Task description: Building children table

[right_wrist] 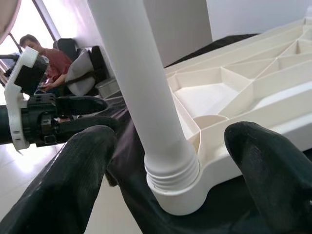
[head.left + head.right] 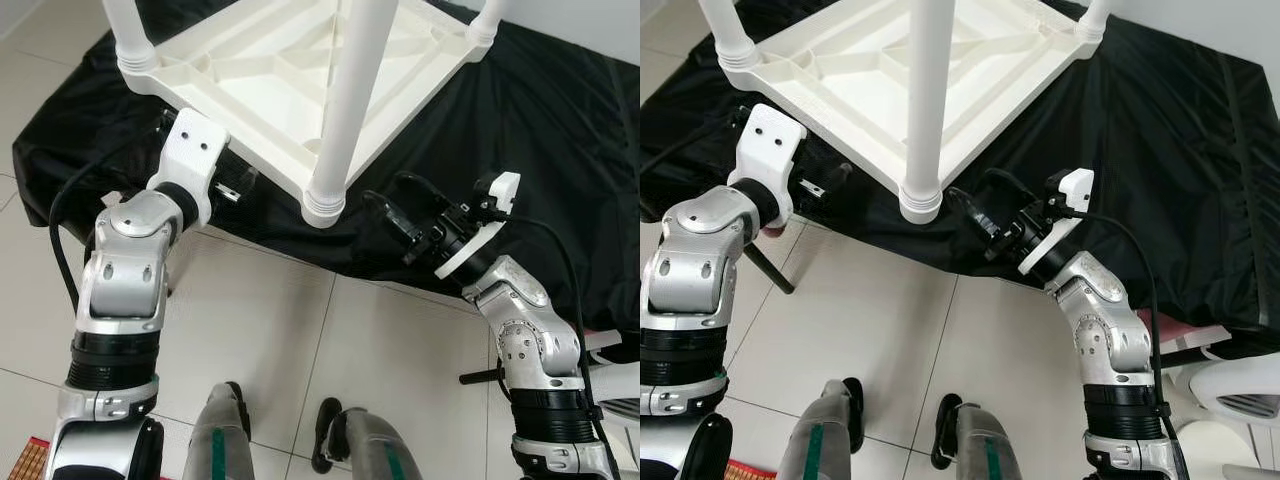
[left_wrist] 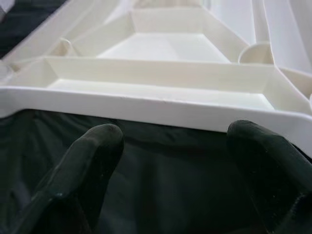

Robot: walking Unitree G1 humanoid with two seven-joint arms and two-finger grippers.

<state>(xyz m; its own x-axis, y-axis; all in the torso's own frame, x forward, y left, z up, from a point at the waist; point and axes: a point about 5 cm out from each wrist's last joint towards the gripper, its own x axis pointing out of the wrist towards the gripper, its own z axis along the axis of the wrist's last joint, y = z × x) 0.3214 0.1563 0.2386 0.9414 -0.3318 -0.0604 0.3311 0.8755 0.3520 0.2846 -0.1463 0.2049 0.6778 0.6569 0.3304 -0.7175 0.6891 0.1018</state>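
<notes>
The white plastic table lies upside down on a black cloth, its round legs pointing up. The nearest corner leg stands in its socket. My left gripper is at the table's near-left edge; in the left wrist view its fingers are open, with the rim just ahead of them. My right gripper is open, low beside the corner socket and apart from it. The right wrist view shows the leg between its spread fingers.
The cloth ends on a pale tiled floor where my feet stand. A black leg of the cloth-covered table stands on the tiles at the left. A white plastic chair is at the far right. A person sits in the background.
</notes>
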